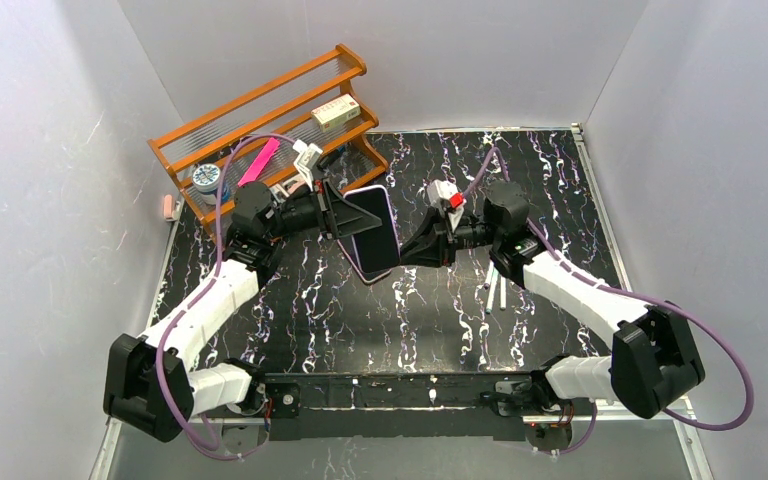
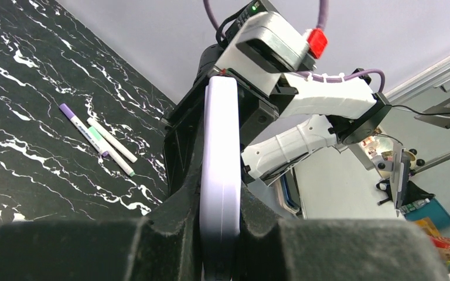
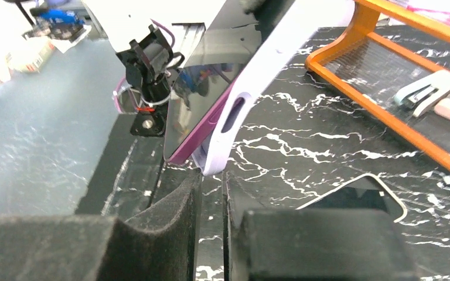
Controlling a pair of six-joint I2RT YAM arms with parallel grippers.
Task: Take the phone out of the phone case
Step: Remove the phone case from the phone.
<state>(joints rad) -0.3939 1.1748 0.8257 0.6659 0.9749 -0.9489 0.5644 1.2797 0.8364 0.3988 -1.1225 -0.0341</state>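
Item held: dark glossy-screened phone [image 1: 375, 232] with a purple edge, seated in a pale lilac soft-plastic case [image 2: 220, 164], raised above the black white-veined marble-pattern table [image 1: 460, 330] between the two arms, screen facing up and toward the right arm. Left gripper [image 1: 345, 215]: jaws pinching the cased phone across its thickness, one black finger on each broad face, as the left wrist view shows edge-on. Right gripper [image 3: 211, 222]: black foam-padded jaws drawn close with only a thin slit between them, set at the free lower corner of the case; whether they actually grip that corner cannot be told. At this corner, in the right wrist view, the phone's purple edge stands slightly out of the case rim; elsewhere the phone sits in the case. Other contents: orange wooden two-tier rack [image 1: 260, 110] at the far left of the table, carrying a pink flat strip [image 1: 258, 160], a small white box [image 1: 335, 110] and a round blue-and-white tin [image 1: 205, 178]; white-barrelled marker pens [image 2: 96, 137] with purple and green caps, lying together on the table near the right arm.
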